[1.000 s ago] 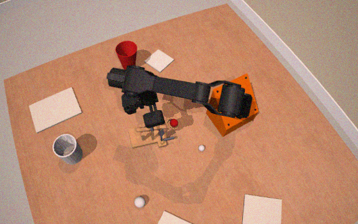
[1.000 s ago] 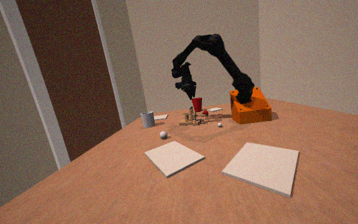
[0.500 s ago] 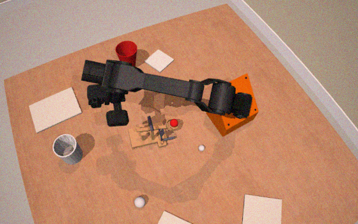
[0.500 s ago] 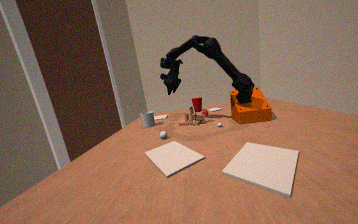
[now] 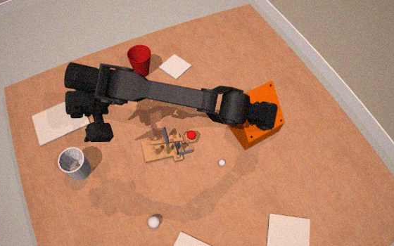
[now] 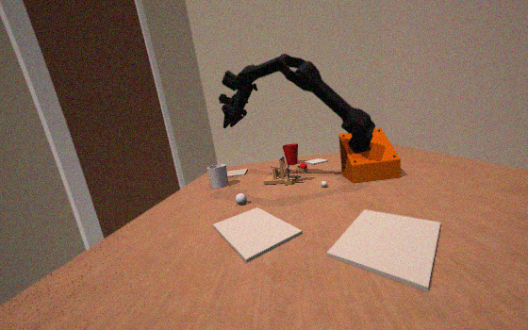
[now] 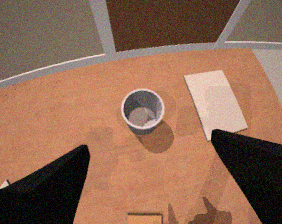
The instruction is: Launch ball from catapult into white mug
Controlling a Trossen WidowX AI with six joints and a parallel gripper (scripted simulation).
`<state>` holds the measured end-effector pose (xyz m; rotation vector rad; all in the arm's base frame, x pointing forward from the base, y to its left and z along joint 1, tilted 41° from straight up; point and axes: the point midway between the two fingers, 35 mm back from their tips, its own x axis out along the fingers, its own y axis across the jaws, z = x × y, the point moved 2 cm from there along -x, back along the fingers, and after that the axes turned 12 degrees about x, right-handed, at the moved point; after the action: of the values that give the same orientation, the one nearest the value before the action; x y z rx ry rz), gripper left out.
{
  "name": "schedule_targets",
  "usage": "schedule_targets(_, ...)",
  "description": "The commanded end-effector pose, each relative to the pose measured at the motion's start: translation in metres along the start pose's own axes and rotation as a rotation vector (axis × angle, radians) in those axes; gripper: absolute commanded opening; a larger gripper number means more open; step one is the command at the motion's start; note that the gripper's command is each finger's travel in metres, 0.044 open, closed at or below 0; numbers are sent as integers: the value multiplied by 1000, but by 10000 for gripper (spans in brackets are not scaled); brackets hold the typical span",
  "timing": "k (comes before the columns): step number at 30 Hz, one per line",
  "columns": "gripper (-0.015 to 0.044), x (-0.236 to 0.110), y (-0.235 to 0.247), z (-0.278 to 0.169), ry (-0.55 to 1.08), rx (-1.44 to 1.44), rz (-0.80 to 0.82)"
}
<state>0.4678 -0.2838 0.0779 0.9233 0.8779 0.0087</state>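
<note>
A small wooden catapult [image 5: 161, 147] [image 6: 279, 176] stands mid-table. A red ball [image 5: 191, 135] [image 6: 303, 165] sits in the cup at the end of its arm, toward the orange base. The white mug [image 5: 72, 162] [image 6: 217, 175] [image 7: 142, 110] stands upright to the catapult's left. My gripper [image 5: 98, 133] [image 6: 231, 120] [image 7: 152, 144] is open and empty, raised high above the table between the catapult and the mug. In the wrist view its dark fingers frame the mug, with the catapult's end at the bottom edge.
A red cup [image 5: 139, 59] [image 6: 290, 153] stands at the back. Two white balls [image 5: 221, 162] [image 5: 153, 221] [image 6: 323, 184] [image 6: 240, 198] lie on the table. Several white flat pads [image 5: 53, 123] [image 5: 175, 66] [image 6: 255, 232] [image 6: 387, 246] lie around. The orange arm base [image 5: 259, 131] [image 6: 371, 162] stands to the right.
</note>
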Motion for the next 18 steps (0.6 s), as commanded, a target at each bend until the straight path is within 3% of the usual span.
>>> schedule_targets(1,440,4,2,5,-4,1,11)
schedule_targets(14,440,5,2,5,-4,0,12)
schedule_targets(18,335,5,2,5,-4,0,12)
